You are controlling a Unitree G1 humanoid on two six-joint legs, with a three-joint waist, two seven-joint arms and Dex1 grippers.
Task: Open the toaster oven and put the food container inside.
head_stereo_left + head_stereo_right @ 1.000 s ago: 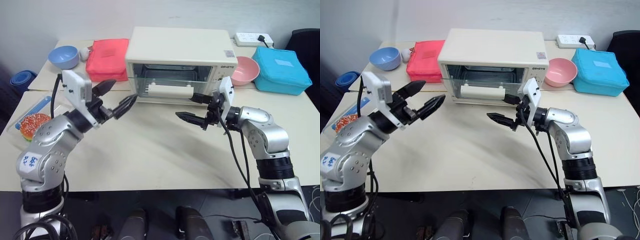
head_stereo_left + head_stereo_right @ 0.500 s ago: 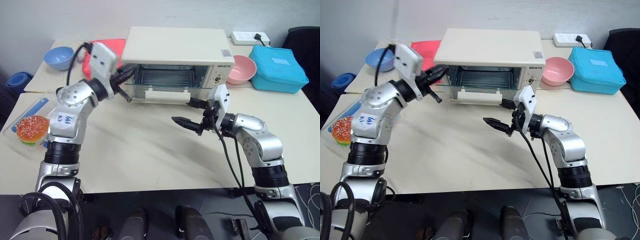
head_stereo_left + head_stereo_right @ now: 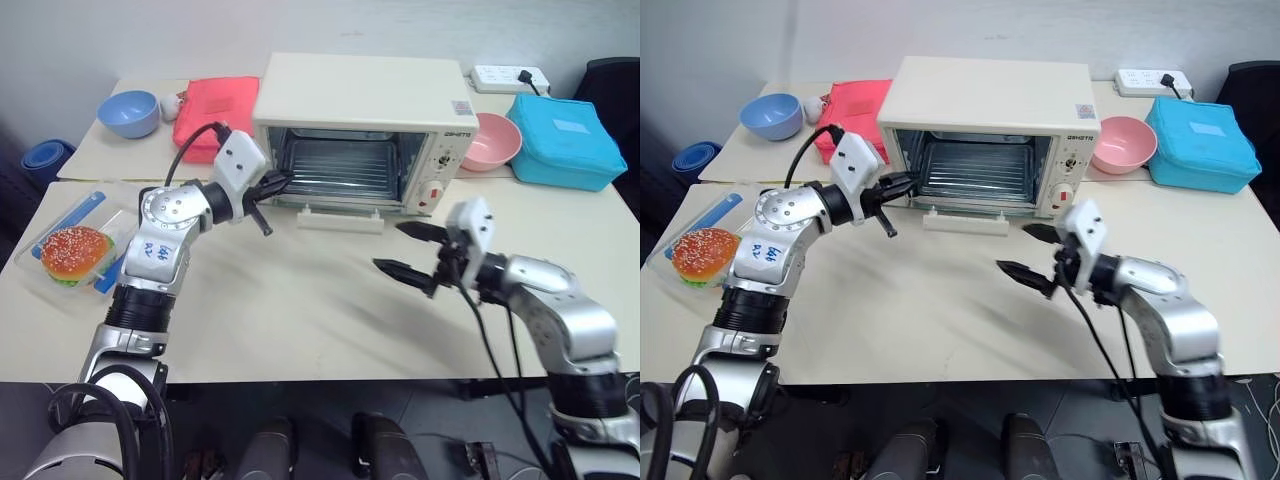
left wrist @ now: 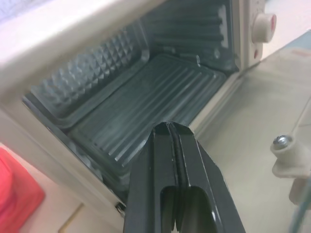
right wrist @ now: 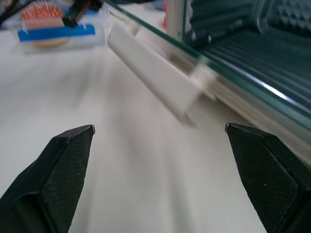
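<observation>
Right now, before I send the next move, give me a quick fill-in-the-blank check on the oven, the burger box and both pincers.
1. The toaster oven's glass door is ____.
2. The food container sits on the table on the robot's ____ side.
3. The left pincer is ____, holding nothing.
4. The right pincer is ____, out in front of the oven.

Missing words: open; left; shut; open

Both arms: rounded silver-grey shells, black bands at the joints. White boxy camera module sits on each wrist just behind the pincer.

Left gripper [image 3: 268, 205]: two black tapered fingers. Black cable loops back from its wrist module. Blue handwriting on a white label, upper-arm shell.

Right gripper [image 3: 408, 250]: black pointed fingers [image 5: 65, 177], pebbled surface. Black cable trails down behind it.
</observation>
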